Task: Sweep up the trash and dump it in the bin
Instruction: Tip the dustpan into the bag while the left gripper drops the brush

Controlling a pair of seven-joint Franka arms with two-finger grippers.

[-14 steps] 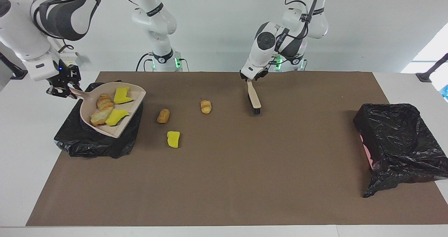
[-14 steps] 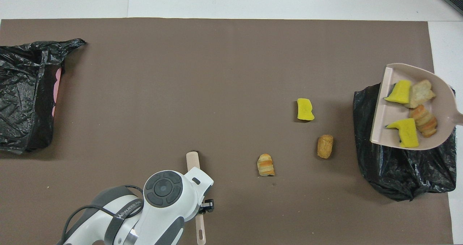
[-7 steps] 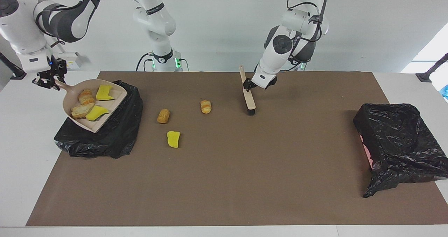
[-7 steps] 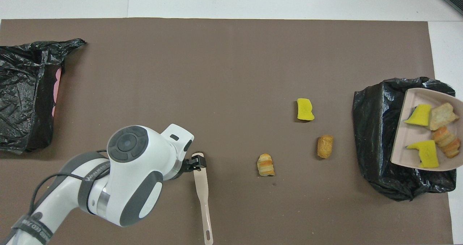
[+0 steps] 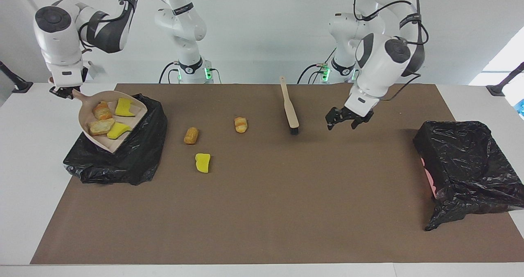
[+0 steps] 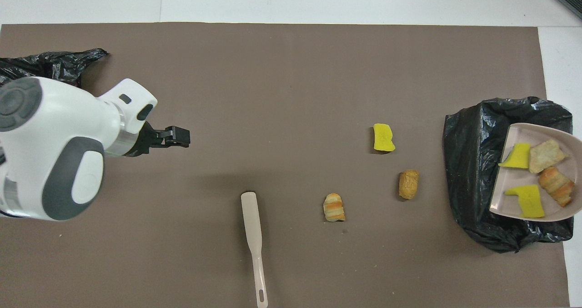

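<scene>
Three pieces of trash lie loose on the brown mat: a yellow foam chunk [image 5: 202, 162] [image 6: 383, 137] and two bread lumps [image 5: 191, 135] [image 6: 408, 184], [image 5: 241, 124] [image 6: 333, 207]. Several more scraps [image 5: 102, 126] [image 6: 545, 155] sit in the beige dustpan [image 5: 132, 123] [image 6: 523, 176]. My right gripper [image 5: 63, 92] is shut on the dustpan's handle and holds it, tilted, over the black-bagged bin [image 5: 118, 158] [image 6: 477, 162] at the right arm's end. The brush [image 5: 289, 111] [image 6: 252, 235] lies flat on the mat. My left gripper [image 5: 342, 124] [image 6: 178, 137] hangs open and empty over the mat, apart from the brush.
A second black-bagged bin [image 5: 466, 162] [image 6: 59, 58] stands at the left arm's end of the mat, partly covered by the left arm in the overhead view. The brown mat [image 5: 262, 211] covers most of the white table.
My left gripper opened and let go of the brush, which now lies on the mat; the arm rose and swung toward its own end. My right gripper shifted the dustpan over the bin.
</scene>
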